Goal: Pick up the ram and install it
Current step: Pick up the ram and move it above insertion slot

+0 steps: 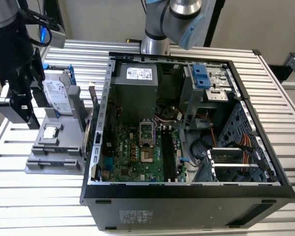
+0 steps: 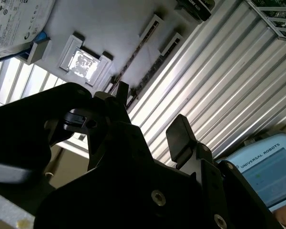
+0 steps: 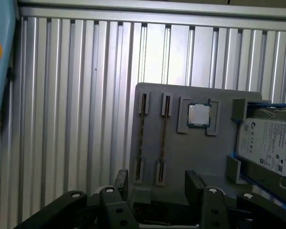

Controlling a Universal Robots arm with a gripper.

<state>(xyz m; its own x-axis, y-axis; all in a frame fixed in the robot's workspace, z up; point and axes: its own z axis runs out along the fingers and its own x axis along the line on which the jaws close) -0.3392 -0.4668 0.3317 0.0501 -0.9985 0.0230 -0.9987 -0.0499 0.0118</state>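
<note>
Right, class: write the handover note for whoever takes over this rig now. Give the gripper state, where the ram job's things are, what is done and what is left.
Gripper: open and holding nothing, hovering above the grey holder, close to the ends of its slots.
Ram: appears to stand on edge in a holder slot, with a second thin stick beside it. The processor chip and hard drive share the holder.
Done: nothing is picked up yet.
Left: grasp the ram and seat it in the motherboard's long black slots inside the open case. The slots look empty.
</note>
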